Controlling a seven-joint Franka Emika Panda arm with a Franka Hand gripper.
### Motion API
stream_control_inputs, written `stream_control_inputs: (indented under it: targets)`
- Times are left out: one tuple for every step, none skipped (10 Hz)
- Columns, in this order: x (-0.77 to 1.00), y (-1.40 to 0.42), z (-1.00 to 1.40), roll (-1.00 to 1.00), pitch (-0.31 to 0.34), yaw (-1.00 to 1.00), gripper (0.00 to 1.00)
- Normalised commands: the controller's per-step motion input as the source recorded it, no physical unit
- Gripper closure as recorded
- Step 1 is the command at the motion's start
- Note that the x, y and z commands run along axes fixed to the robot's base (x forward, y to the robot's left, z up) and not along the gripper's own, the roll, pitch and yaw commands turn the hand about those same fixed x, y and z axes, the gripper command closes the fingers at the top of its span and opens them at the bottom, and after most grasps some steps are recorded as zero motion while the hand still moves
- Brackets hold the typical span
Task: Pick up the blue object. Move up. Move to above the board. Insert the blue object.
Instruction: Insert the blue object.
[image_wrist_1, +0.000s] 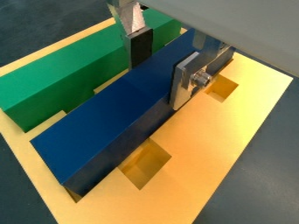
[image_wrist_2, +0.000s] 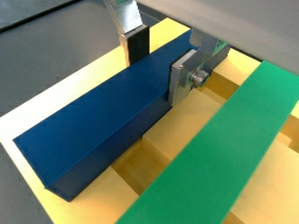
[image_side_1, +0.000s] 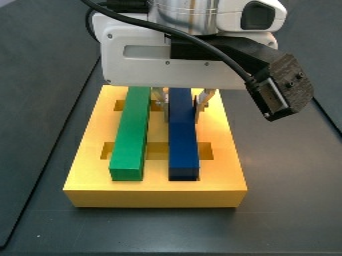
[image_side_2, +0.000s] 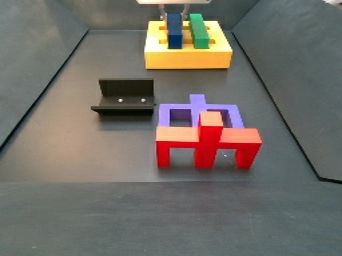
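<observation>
The blue object (image_wrist_1: 111, 122) is a long dark-blue bar lying lengthwise in a groove of the yellow board (image_wrist_1: 228, 149), beside the green bar (image_wrist_1: 59, 74). Both wrist views show it (image_wrist_2: 100, 131). My gripper (image_wrist_1: 162, 72) stands over the bar's middle, with one dark pad on each long side, shut on it. In a side view the gripper (image_side_1: 185, 100) hangs above the blue object (image_side_1: 183, 140) on the board (image_side_1: 154, 190). In a side view the board (image_side_2: 187, 58) sits at the far end of the floor.
The green bar (image_side_1: 130, 135) lies parallel to the blue one in the board. The dark fixture (image_side_2: 124, 97) stands mid-floor. A purple block and a red block stand nearer the camera. Dark walls enclose the floor.
</observation>
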Motion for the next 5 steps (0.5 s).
stream_control_inputs:
  targets:
    - [0.25, -0.31, -0.15, 0.01, 0.044, -0.04, 1.00]
    - [0.23, -0.17, -0.21, 0.04, 0.060, -0.09, 1.00]
    - [0.00, 0.02, -0.38, 0.02, 0.000, -0.10, 1.00]
    - [0.00, 0.00, -0.22, 0.05, 0.000, 0.00, 1.00]
    - [0.00, 0.00, 0.00, 0.00, 0.000, 0.00, 1.00]
